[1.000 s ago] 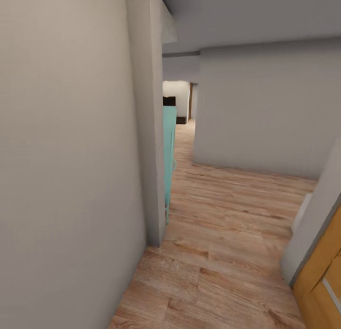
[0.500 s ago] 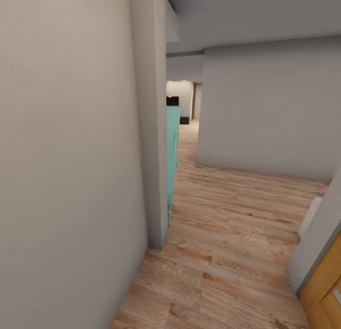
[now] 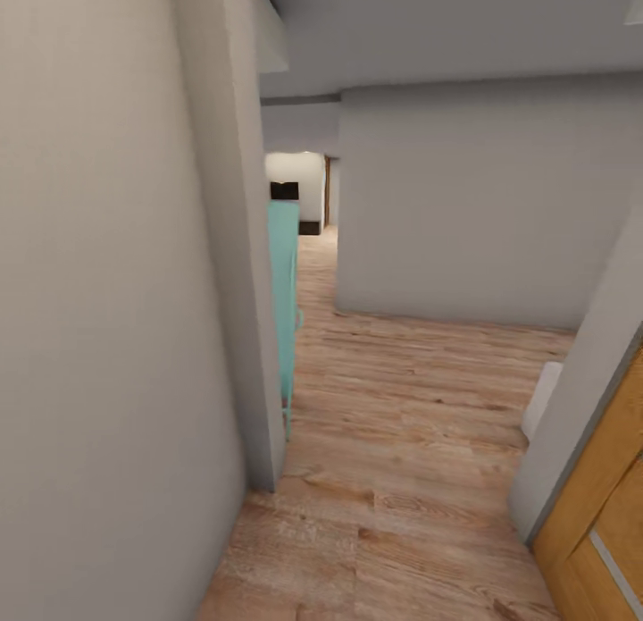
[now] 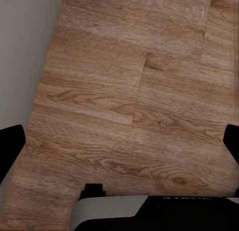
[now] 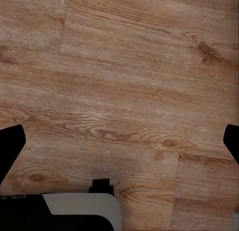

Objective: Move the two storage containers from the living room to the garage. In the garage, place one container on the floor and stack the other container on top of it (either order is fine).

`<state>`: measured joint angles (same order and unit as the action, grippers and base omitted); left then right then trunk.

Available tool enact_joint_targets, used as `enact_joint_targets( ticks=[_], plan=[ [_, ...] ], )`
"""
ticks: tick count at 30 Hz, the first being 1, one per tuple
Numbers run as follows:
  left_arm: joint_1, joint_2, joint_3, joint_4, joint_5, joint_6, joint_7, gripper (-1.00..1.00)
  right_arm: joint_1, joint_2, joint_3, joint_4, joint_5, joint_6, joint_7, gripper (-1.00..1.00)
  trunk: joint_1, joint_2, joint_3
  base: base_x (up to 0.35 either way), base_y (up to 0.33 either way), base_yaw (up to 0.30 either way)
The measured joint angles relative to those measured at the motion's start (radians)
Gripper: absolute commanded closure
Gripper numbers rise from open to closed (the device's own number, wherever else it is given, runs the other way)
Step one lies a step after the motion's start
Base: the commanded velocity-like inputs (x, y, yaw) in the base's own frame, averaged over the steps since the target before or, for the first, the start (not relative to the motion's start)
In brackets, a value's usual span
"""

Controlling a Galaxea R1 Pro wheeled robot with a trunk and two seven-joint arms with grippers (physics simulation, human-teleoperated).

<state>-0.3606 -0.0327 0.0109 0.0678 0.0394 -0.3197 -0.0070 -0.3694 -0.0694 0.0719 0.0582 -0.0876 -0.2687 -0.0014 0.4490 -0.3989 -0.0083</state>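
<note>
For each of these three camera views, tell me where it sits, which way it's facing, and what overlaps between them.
Head view: on the robot's head, facing forward and down a hallway past a grey wall corner, an upright turquoise board and a wooden door.
Left wrist view: near the left gripper, facing down at wood plank floor; black fingertips show at both edges.
Right wrist view: near the right gripper, likewise floorward.
Shared: the plank floor.
</note>
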Motion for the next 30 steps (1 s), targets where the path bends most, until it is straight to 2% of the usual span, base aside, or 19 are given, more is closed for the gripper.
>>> enact_joint_targets(
  ticks=[18,30],
  plan=[
    [0.0,0.003,0.007,0.0,0.004,0.018,0.001,-1.0,0.0,0.004,0.0,0.002,-0.003,0.001,0.0,-1.0,0.0,0.0,0.0,0.329,0.0,-0.239],
    [0.0,0.002,0.008,0.0,0.004,0.028,0.001,-1.0,0.0,0.005,0.001,0.002,-0.001,0.001,0.0,-1.0,0.0,0.0,0.0,0.329,0.0,-0.03]
  ],
)
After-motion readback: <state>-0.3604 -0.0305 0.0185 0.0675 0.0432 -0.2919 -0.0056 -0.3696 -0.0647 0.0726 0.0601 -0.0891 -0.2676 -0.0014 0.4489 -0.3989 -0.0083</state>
